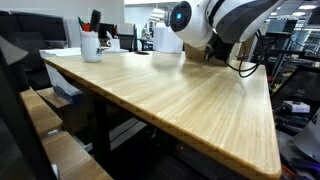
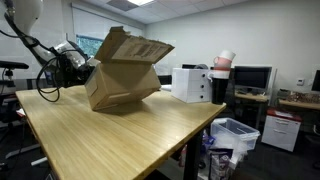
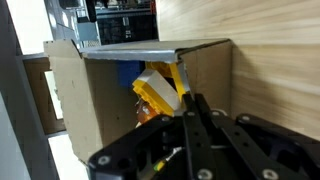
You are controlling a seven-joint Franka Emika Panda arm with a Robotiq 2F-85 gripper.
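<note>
The cardboard box [image 2: 122, 72] rests tilted on the table [image 2: 120, 140], left of centre in an exterior view. The gripper [image 2: 72, 62] sits just left of the box. A boxy unit [image 2: 192, 83] stands right of and behind the box. A cup [image 1: 91, 47] stands on the table at upper left in an exterior view. In the wrist view, a packet [image 3: 160, 92] lies inside the box at frame centre.

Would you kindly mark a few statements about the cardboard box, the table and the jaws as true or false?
1. The brown cardboard box sits tilted on the light wooden table. True.
2. That box is empty. False: the wrist view shows a yellow packet inside it.
3. The jaws stand wide open. False: they are shut.
4. A white mug holding pens stands near a far corner of the table. True.
</note>
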